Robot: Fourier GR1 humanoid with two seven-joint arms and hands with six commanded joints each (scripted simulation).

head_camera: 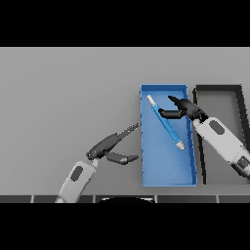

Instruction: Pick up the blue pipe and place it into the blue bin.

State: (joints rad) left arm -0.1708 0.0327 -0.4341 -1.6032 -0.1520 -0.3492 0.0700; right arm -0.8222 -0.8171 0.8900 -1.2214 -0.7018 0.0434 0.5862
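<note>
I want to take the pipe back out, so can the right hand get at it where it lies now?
Probably yes. The right hand hangs open over the blue bin, its fingers right beside the pipe, which lies slantwise in the bin with nothing on top of it.

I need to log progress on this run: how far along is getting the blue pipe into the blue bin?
Nearly done: the blue pipe lies inside the blue bin. The right hand is over the bin beside the pipe, fingers open. Left to do is pulling that hand clear. The left hand is open over the table, left of the bin.
</note>
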